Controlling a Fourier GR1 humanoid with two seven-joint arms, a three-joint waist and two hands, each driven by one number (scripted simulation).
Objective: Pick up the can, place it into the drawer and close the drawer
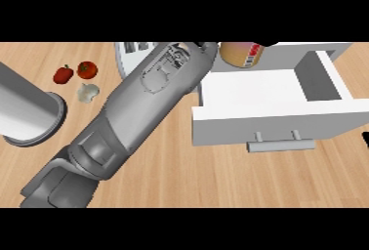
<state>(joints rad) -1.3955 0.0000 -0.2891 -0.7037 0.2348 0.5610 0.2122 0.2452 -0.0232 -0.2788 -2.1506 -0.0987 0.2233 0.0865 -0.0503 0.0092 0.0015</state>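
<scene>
So the can sits at the top middle of the frame, right at the back-left corner of the open drawer, with its top cut off by the upper edge. It looks upright or close to it, long axis pointing up toward the camera-ish, label side facing us. One grey forearm runs diagonally from the lower left up to the can, and it covers most of whatever is gripping it. I can't tell whether the robot hand is clamped on the can or spread, since it's basically hidden at the top edge. Can't say for sure which arm it is either.

My guess: the can only needs to go a bit right and down to land in the white drawer box — that's the whole move. The handle faces the bottom of the frame.

Wooden tabletop, a grey cylinder at left, two red veggies and a garlic in the upper left.
</scene>
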